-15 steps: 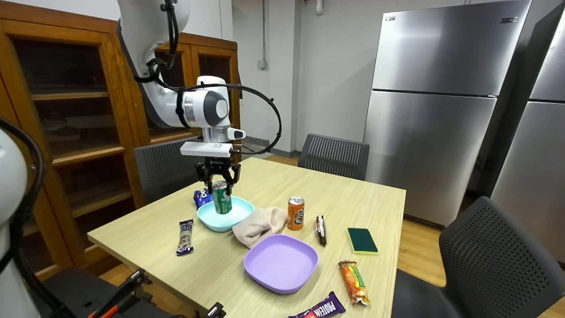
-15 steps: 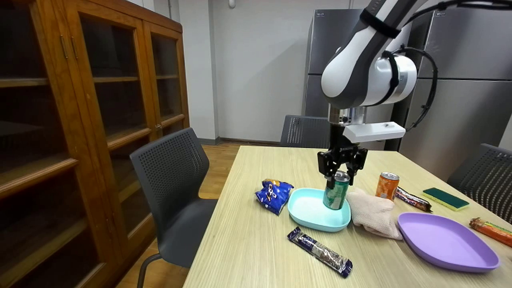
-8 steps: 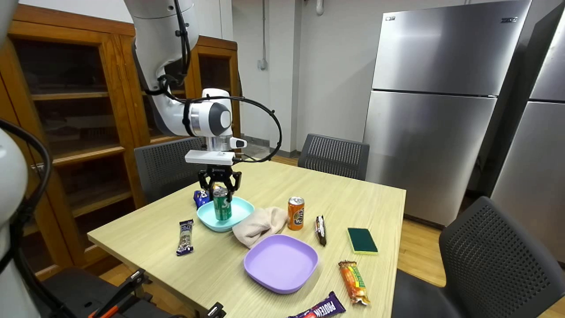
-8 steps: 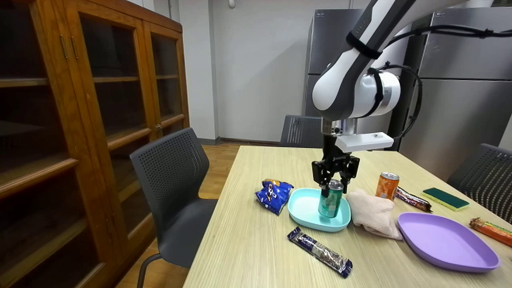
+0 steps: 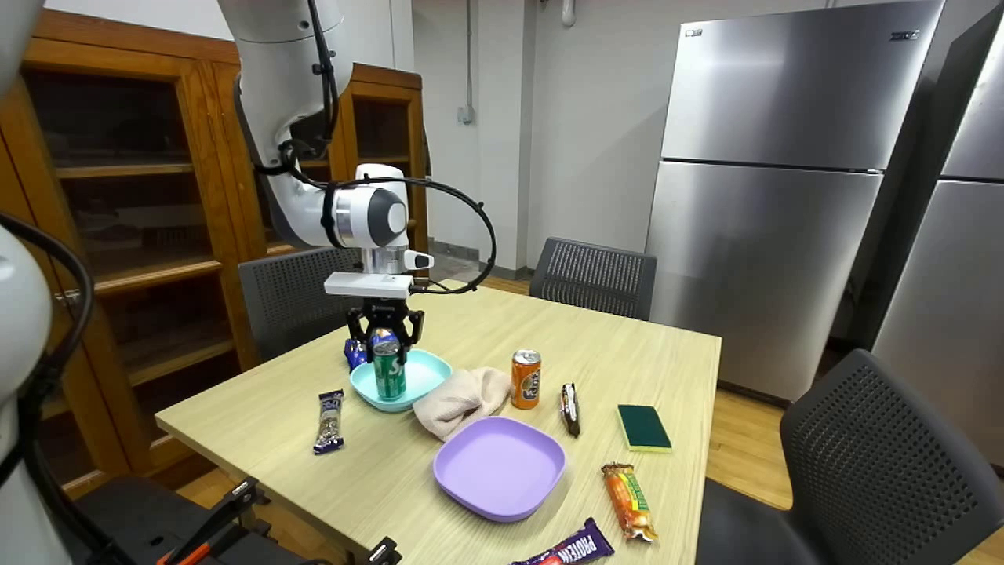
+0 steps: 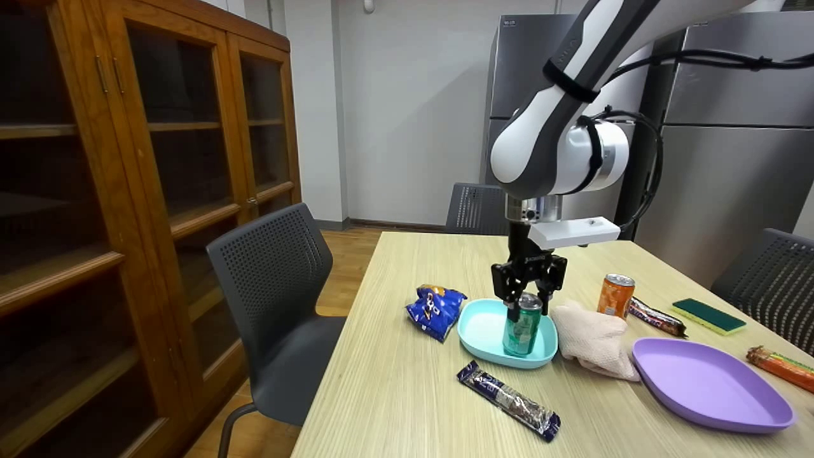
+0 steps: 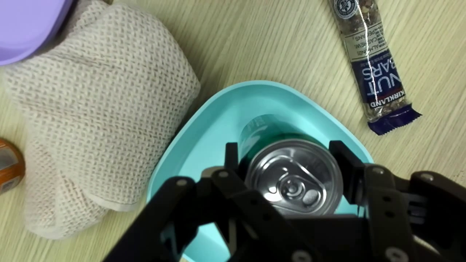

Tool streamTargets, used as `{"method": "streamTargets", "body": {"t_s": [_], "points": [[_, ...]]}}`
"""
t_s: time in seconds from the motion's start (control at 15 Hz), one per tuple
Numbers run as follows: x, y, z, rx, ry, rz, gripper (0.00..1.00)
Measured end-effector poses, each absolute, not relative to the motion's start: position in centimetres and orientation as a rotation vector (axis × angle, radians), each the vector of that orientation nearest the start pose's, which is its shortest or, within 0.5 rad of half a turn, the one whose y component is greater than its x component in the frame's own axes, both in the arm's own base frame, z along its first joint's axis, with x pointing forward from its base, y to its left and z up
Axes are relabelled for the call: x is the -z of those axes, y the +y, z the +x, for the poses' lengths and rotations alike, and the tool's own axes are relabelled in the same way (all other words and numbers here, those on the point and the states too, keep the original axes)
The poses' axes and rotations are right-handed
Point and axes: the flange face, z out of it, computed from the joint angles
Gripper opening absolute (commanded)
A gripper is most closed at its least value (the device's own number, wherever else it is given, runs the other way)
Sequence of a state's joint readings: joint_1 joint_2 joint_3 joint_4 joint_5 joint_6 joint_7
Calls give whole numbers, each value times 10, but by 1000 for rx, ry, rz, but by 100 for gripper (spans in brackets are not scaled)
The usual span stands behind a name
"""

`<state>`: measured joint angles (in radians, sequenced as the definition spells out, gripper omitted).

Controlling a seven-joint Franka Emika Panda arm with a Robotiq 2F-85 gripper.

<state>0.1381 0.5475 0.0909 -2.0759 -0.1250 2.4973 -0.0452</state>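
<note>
The tabletop supports a light-blue bowl. Above the bowl, the end effector holds a green can by opposite sides of its upper body. The can is inside the bowl, approximately upright; contact with the bowl's base cannot be confirmed. Assessment: positioning appears largely complete; release is not yet performed.

The green can looks glossy metal, the turquoise dish smooth plastic, the towel rough, dimpled cloth, the nut-bar wrapper shiny film, and the tabletop matt and wood-grained.
</note>
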Motion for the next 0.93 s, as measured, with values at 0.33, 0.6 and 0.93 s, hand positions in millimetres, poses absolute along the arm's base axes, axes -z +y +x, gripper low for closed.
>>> {"method": "streamTargets", "body": {"t_s": [0.33, 0.6, 0.93], "points": [[-147, 130, 555, -200, -583, -3116, 38], [-146, 128, 555, -201, -579, -3118, 95], [-154, 133, 556, -180, -587, -3114, 100]]}}
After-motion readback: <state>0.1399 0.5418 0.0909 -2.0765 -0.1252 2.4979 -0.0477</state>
